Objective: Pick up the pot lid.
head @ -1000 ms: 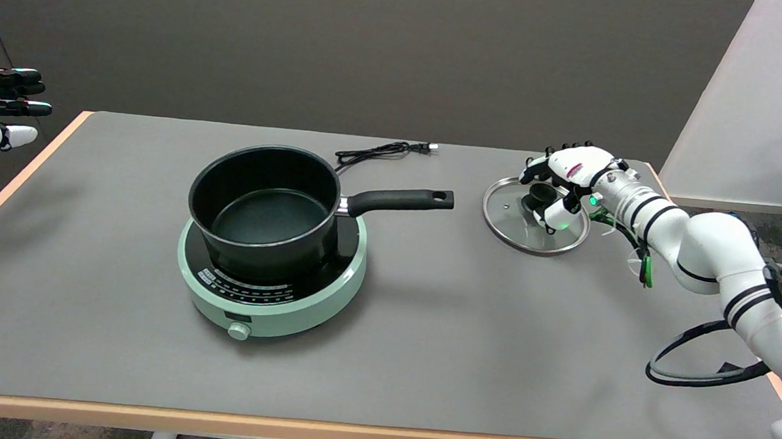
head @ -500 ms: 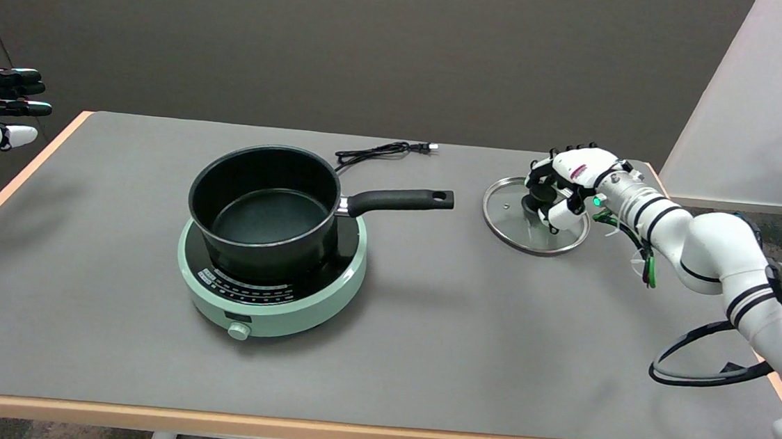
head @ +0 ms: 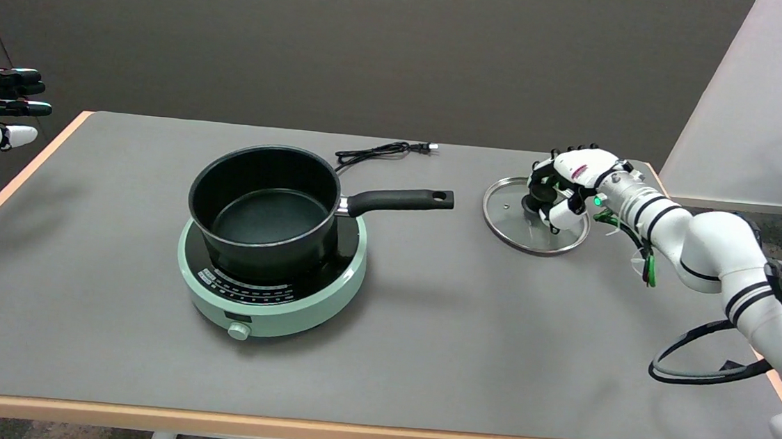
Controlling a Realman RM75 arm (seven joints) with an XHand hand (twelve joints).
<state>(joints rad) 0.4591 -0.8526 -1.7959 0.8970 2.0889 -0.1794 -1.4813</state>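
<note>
Since a second ago the right hand [head: 562, 186] has barely changed its grasp: its fingers were already curled around the knob [head: 536, 197] of the lid [head: 535, 215] then, and they still curl around it, the thumb on the near side and the other fingers on the far side, so the hand grips the knob. Over the last half second hardly anything has changed; the hand sits in almost the same place with the same closed grasp. Nothing else has moved, and the lid has not shifted. It is a round glass lid with a metal rim, and it lies flat on the grey table [head: 423, 347] at the far right, well apart from the pot [head: 265, 208]. That black pot stands open on a pale green hotplate [head: 274, 287] left of the middle, its long black handle [head: 399, 200] pointing right toward the lid without reaching it. A black power cord [head: 382, 152] lies coiled on the table behind the pot, near the far edge. The white right arm [head: 709, 262] reaches in from the lower right, with a loop of black cable [head: 701, 355] hanging under it above the table's right edge.
</note>
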